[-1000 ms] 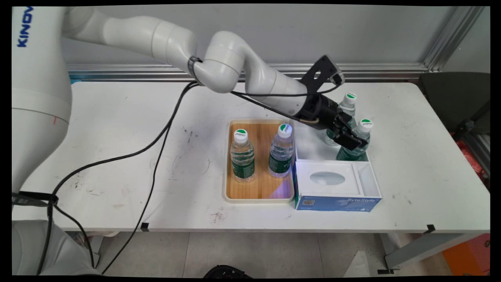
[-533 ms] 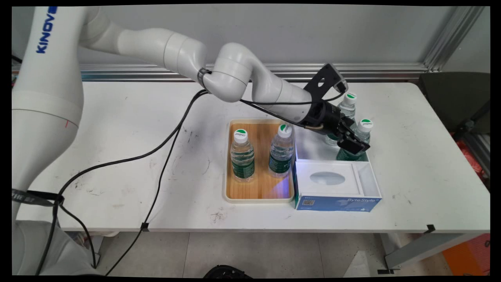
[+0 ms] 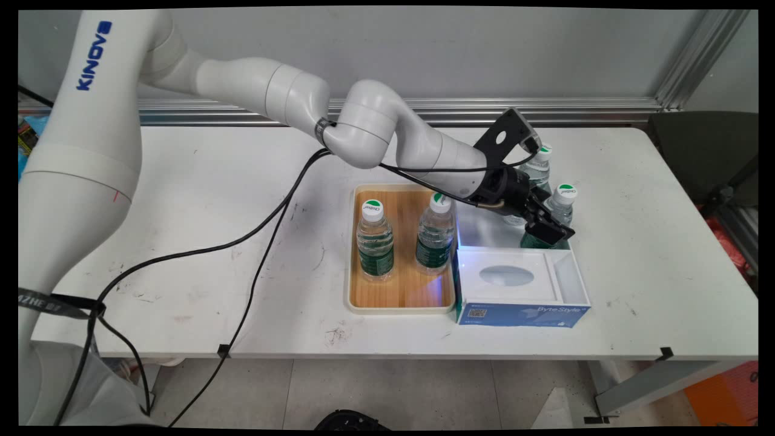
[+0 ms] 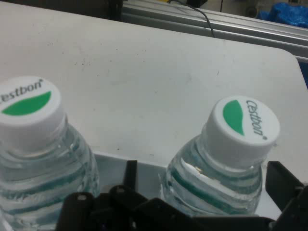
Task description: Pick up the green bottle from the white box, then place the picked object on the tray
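At the right half of the white table (image 3: 181, 200), the black gripper (image 3: 548, 229) is lowered around the nearer of two water bottles (image 3: 562, 203) standing behind a blue tissue box (image 3: 521, 315). Seen from the hand camera, that bottle (image 4: 226, 163), capped in white with a green leaf mark, sits between the two fingers (image 4: 284, 183), which are spread on either side of its shoulder; whether they touch the plastic cannot be told. The second bottle (image 3: 537, 166) stands just beyond it toward the wall, partly hidden by the wrist, and appears at the left of the hand view (image 4: 33, 144). The tissue box's white top faces up with an oval opening. Just left of the box lies a wooden tray (image 3: 402, 297) with a cream rim, holding two more upright bottles: one on its left side (image 3: 374, 242) and one on its right side (image 3: 436, 233). Black cables (image 3: 254, 242) trail from the arm across the table's left part.
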Robot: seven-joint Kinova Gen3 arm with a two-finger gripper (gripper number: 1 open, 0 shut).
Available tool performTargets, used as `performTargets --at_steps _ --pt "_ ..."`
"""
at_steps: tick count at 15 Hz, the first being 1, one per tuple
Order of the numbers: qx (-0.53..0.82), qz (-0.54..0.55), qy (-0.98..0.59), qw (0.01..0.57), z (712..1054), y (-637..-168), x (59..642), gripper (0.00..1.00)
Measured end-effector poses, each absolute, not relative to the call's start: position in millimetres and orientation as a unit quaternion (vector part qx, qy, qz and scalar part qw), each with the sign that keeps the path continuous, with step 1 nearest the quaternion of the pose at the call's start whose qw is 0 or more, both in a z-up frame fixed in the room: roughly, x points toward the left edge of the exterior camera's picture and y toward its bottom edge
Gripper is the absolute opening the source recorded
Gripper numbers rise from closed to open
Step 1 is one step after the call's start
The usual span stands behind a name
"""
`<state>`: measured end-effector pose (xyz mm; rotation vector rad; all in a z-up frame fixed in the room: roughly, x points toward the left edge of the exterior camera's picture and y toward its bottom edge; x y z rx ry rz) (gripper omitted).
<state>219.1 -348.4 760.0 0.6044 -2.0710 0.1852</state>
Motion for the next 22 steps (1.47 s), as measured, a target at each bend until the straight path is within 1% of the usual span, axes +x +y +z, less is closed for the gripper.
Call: performTargets --at_steps 1,2,9,13,19,22 --pt "0.247 0.075 -0.845 0.469 758.8 -348.5 218.4 1.0" --pt "0.247 0.075 -0.844 0.47 757.8 -348.5 217.9 0.0" --pt "0.244 0.071 -0.846 0.47 754.2 -344.6 217.4 0.0" --pt "0.237 0.067 -0.847 0.471 760.8 -339.9 222.1 0.0" --pt "0.221 0.078 -0.848 0.476 793.0 -340.8 237.1 0.0" --pt "0.21 0.09 -0.851 0.472 815.2 -341.5 251.9 0.0"
